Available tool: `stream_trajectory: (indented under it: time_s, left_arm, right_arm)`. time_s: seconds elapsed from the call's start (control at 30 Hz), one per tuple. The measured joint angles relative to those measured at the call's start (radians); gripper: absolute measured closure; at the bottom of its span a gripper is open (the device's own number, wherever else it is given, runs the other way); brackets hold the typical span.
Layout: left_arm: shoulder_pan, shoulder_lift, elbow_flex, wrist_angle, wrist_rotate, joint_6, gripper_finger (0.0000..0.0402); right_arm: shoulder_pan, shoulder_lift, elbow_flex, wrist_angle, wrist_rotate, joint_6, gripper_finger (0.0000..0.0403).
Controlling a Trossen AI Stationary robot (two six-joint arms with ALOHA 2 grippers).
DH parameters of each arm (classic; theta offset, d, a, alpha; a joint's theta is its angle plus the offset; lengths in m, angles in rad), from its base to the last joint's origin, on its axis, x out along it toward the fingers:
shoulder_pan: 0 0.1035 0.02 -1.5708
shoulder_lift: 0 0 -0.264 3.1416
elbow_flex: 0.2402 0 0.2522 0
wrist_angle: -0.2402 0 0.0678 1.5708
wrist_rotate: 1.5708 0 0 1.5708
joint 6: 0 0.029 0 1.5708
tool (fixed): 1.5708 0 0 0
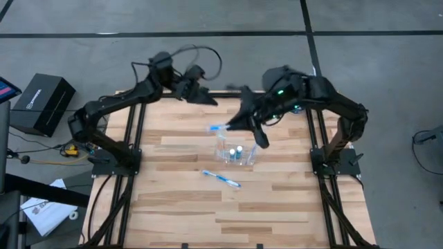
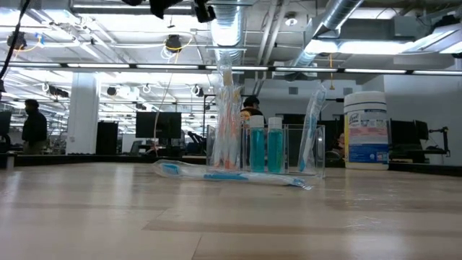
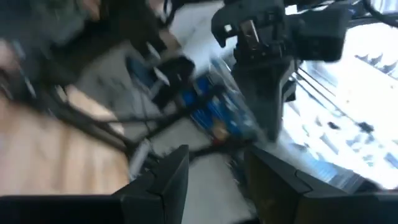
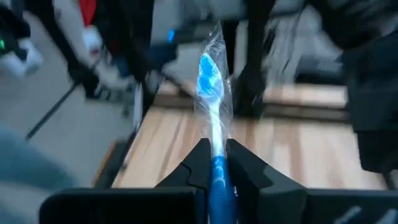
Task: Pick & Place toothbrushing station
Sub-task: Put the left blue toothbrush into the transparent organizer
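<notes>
Fingers of the right gripper (image 4: pixel 216 163) pinch a wrapped blue toothbrush (image 4: pixel 210 81) above the toothbrushing station (image 1: pixel 234 153), mid-desk. The left gripper (image 3: pixel 214 180), parted and empty, hangs by the desk's far edge. The clear station looks light, rigid and slick; its taller cup wall seems the best hold. Bare wooden desk (image 1: pixel 173 207); open workshop beyond.

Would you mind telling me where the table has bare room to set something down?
The near half of the table, below the loose toothbrush, is bare, as are both side strips. The middle is crowded: the clear holder stands there, and the right gripper holds a wrapped toothbrush just behind it. The left gripper hangs at the far edge.
</notes>
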Motion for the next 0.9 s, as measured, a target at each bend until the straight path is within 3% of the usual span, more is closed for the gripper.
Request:
stream_trajectory:
  time_s: [0.17,0.43,0.67,0.9]
  left_arm:
    - [0.062,-0.098,0.000,0.018,-0.157,0.185,0.0252]
    - [0.082,-0.270,0.001,0.027,-0.342,0.343,0.0252]
    - [0.086,-0.368,0.001,0.024,-0.372,0.344,0.0252]
    - [0.086,-0.422,0.001,0.027,-0.390,0.340,0.0252]
  right_arm:
    - [-0.034,-0.023,-0.001,0.246,0.060,0.056,0.0378]
    - [-0.068,-0.027,-0.040,0.694,0.227,0.066,0.0378]
    - [-0.053,-0.022,-0.234,1.142,0.288,0.071,0.0378]
    - [-0.049,-0.020,-0.531,1.626,0.283,0.169,0.0378]
